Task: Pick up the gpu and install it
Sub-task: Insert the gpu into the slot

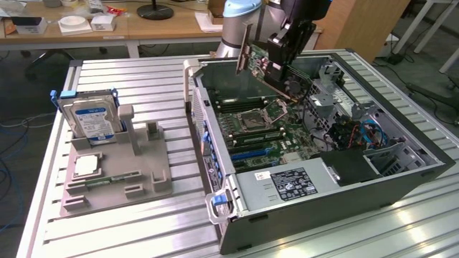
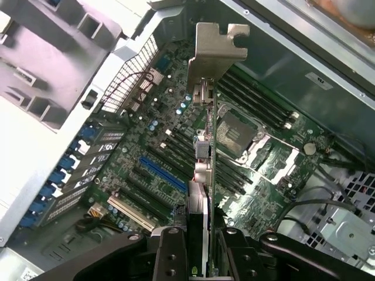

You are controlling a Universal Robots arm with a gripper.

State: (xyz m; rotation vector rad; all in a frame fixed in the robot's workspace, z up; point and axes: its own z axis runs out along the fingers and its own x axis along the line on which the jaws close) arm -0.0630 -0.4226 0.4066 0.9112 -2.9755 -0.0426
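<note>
I have the gpu (image 1: 252, 58) pinched in my gripper (image 2: 203, 249) above the motherboard (image 1: 262, 129) in the open computer case (image 1: 401, 180): pickup done, seating it in a slot not yet.

The arm (image 1: 231, 35) is silver-grey with a pale blue joint cap; the gripper (image 2: 202, 252) is black with round screws.

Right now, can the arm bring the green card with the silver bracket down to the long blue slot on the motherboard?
Probably yes. The jaws grip the green card above the open dark computer case, and nothing lies over the long blue slot.
</note>
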